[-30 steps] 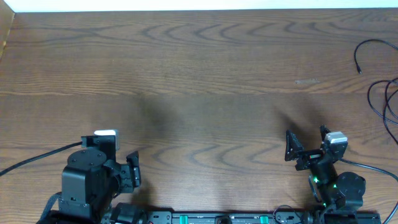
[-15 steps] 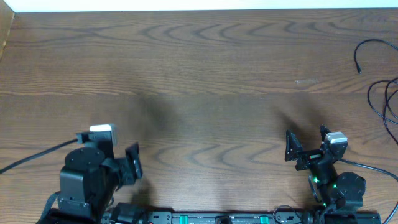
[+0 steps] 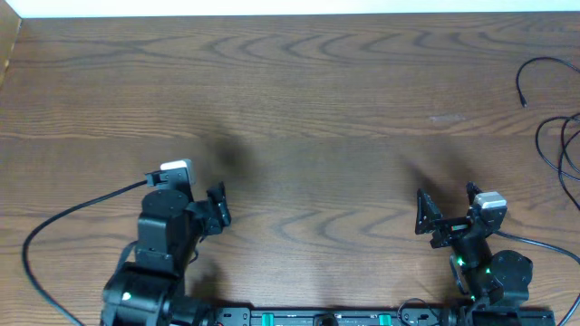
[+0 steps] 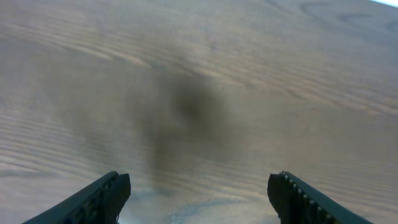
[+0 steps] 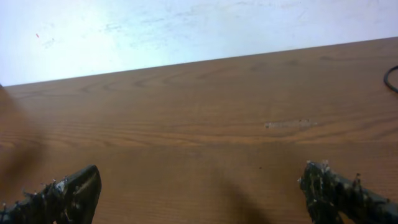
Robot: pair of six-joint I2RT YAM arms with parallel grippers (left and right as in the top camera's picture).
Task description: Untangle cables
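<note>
Two arms are seen at the near edge of the wooden table (image 3: 299, 91), one at each near corner. Two grippers are counted, each with two fingers.

The left gripper (image 3: 216, 206) is held over the table's near left part. In the left wrist view (image 4: 199, 199) its two fingers are set apart, and only bare wood is seen between them. The picture there is blurred.

The right gripper (image 3: 449, 206) is held over the table's near right part. Its two fingers are spread wide, and nothing is held between them in the right wrist view (image 5: 199, 196).

The cables (image 3: 538, 138) are found at the table's far right edge, well apart from both grippers. One strand with a free plug end (image 3: 522, 91) is seen curving toward the far side. At least two more loops are laid beside it nearer the robot. All of them run off the table's right edge, so a full count cannot be given. One short arc of cable (image 5: 387, 79) is caught at the right border of the right wrist view.

One pale scuff mark (image 3: 447, 119) is seen on the table's right half. One thick black lead (image 3: 54, 228) is trailed from the left arm across the table's near left corner.
</note>
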